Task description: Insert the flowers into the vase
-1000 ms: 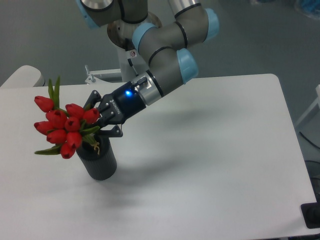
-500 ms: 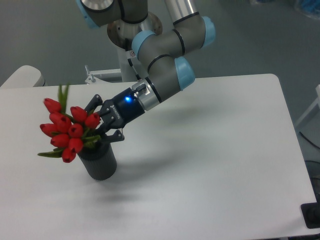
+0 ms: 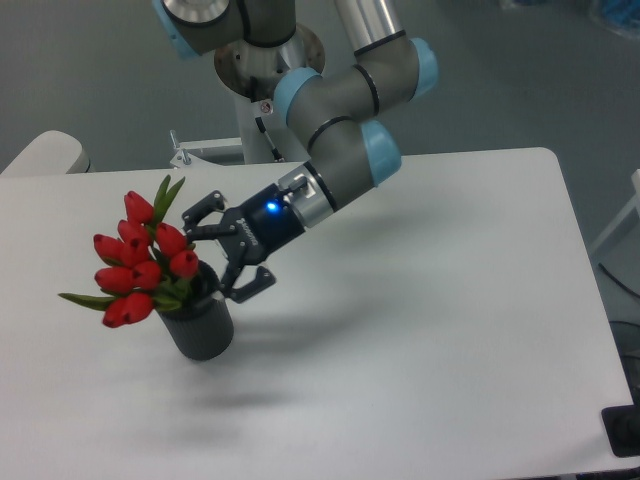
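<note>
Since the stems already sit inside the dark grey vase (image 3: 200, 325) and the tool (image 3: 228, 253) stands with fingers spread apart, clear of the bunch, calls for nothing more than a clean retreat. Best to draw back along the tool's own axis, up and to the right, away from the red tulips (image 3: 142, 264), rather than sweep sideways. Worth keeping the lower finger (image 3: 252, 285) from brushing the rim, since it hangs just beside the vase mouth and a nudge there could tip a tall, narrow cylinder. Worth keeping the fingers wide until well away, so no leaf or stem gets caught in closing. No need to press the bunch deeper; looks settled enough, as a judgement from how it stands.

As for containers: only one, the ribbed grey vase, upright on the white surface (image 3: 420, 320) toward its left side. Holds the tied bunch of tulips, heads fanned out above and to the left of the mouth, leaning left rather than standing straight. Shows one green leaf (image 3: 168, 190) pointing up at the top and another (image 3: 82, 299) jutting left below the heads. Hides the stems below the rim, so cannot tell how deep they reach. Reads as the task essentially done, with only the withdrawal left.
</note>
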You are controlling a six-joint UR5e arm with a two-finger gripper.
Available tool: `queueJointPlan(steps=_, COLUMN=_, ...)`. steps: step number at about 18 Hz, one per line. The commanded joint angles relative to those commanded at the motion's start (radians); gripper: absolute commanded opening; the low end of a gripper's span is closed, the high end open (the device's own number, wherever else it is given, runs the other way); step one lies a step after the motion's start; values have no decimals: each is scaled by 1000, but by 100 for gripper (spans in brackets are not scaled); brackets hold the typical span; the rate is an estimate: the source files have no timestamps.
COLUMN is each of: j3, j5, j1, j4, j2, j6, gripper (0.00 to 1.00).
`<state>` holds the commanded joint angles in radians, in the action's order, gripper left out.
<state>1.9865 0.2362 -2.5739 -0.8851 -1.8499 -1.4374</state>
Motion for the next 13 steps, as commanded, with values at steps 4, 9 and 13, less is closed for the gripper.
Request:
queueJointPlan(steps=4, j3=-14, j5=5, j1=-69, j4=-2, j2=-15, j6=0, gripper=100)
queueJointPlan(steps=9, j3=-147, j5=344, j1=-117, j4=-8, j2=-48, j6=18, gripper=100)
queueJointPlan(steps=13, j3=-238, j5=627, j1=-108, j4=-11, j2=-78, j6=35, gripper=100)
